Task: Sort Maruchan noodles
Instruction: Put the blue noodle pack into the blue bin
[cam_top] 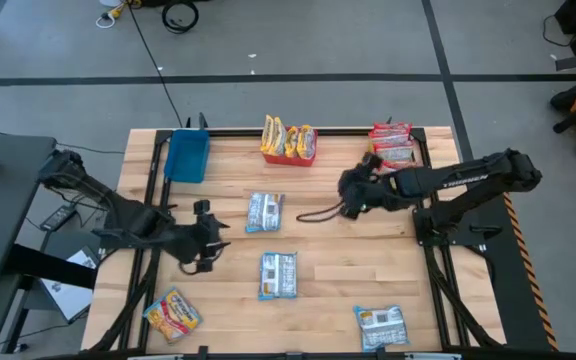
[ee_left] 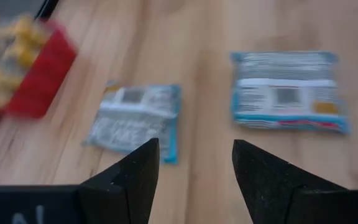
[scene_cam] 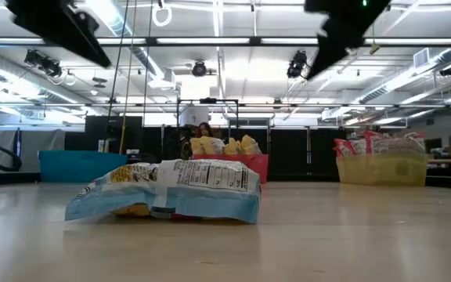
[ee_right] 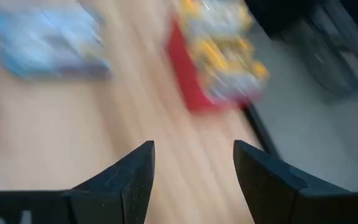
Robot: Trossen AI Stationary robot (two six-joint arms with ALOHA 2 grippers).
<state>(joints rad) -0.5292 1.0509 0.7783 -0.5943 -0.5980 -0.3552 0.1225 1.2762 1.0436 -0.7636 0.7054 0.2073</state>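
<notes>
Two arms, matte black, jointed tube links with chunky joint housings. Right arm [cam_top: 468, 180] carries pale lettering along its forearm link; a thin black cable loops out from near its hand. Left arm [cam_top: 118, 215] black, a pale N readable on its gripper. Each hand ends in two black wedge-shaped fingers [ee_left: 135, 180], smooth with angular bevelled faces.

You won't find any readable text here beyond an N on the left gripper: the print and nutrition panel on the blue-and-white packet [scene_cam: 167, 192] nearest the low camera are blurred, and the pale lettering on the right arm [cam_top: 465, 179] is too small to read
</notes>
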